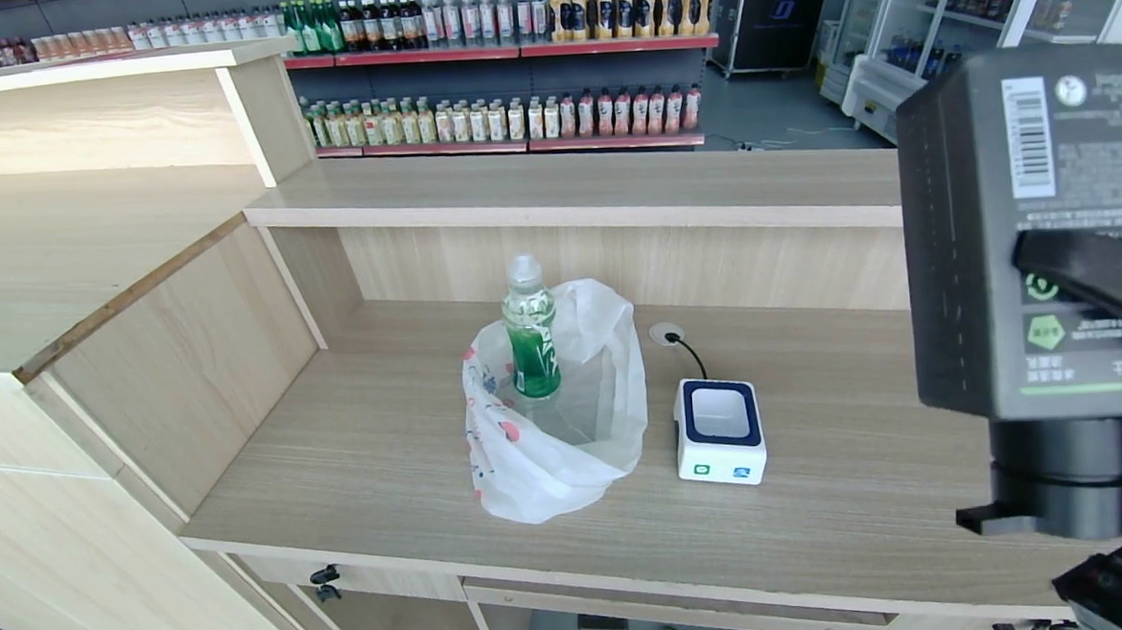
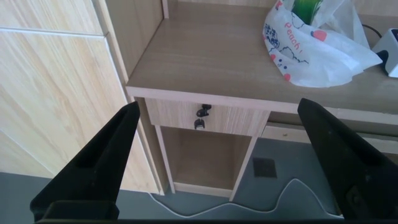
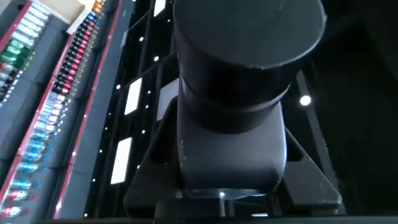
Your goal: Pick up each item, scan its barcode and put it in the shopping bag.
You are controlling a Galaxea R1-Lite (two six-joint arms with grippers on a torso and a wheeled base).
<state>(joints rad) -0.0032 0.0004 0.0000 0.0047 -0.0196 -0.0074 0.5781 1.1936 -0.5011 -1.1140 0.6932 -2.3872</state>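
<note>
Right tool (image 3: pixel 227 186) is clamped round the body of a black bottle (image 1: pixel 979 235), one finger lying across its label. The bottle is held cap-down, high above the right end of the desk (image 1: pixel 821 513) and well apart from the scanner (image 1: pixel 719 430). Left tool (image 2: pixel 217 107) hangs with its fingers spread wide and nothing between them, low beside the desk's front edge.

The main risk is likely a missed scan. The barcode (image 1: pixel 1029 137) faces up toward the head camera, not toward the scanner's window, so the bottle would have to be turned and lowered before it reads. A turn of that kind could let the bottle slip in the grip — it looks smooth, and the hold is on the body alone.

The next risk is at the shopping bag (image 1: pixel 530 461), just beside the scanner. A green bottle (image 1: pixel 532 340) stands upright in its mouth, and the plastic is limp. A careless entry could tip that bottle or fold the rim shut — or drag the bag along the desk.
</note>
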